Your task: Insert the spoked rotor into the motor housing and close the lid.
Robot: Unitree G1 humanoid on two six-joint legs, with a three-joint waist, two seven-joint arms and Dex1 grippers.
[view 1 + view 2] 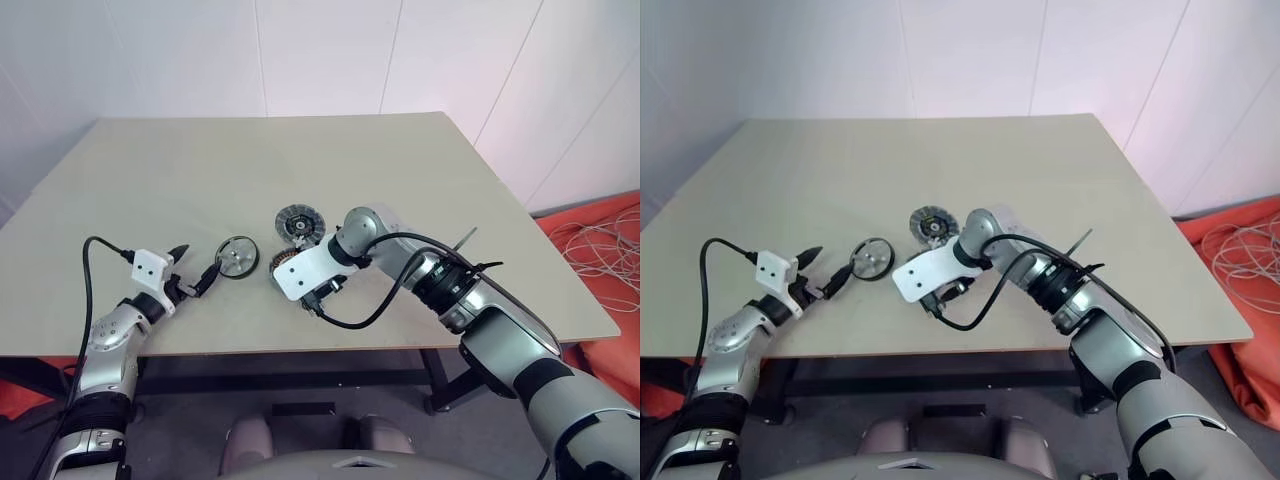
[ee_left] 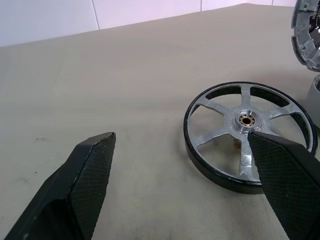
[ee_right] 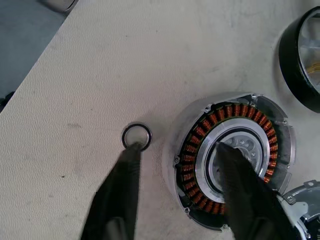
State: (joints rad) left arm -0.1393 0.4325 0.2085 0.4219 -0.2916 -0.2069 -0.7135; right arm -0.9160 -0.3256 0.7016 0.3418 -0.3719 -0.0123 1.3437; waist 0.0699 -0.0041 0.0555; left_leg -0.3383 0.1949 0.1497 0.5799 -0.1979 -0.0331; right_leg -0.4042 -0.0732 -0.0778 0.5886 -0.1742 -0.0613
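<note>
The flat, black-rimmed, silver-spoked rotor (image 2: 250, 137), lying on the beige table (image 1: 300, 160) just before the wide-open left gripper (image 1: 197, 268), was judged rigid, smooth, best taken across its rim (the parted right gripper (image 3: 182, 160) hung over the copper-wound housing (image 3: 232, 157), the ribbed lid (image 1: 300, 223) partly hidden).

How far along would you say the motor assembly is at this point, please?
Nothing is assembled yet. The spoked rotor lies flat on the table, just ahead of the open left gripper. The motor housing sits empty, windings exposed, under the right gripper, fingers apart, holding nothing. The lid lies apart. Inserting and closing remain.
</note>
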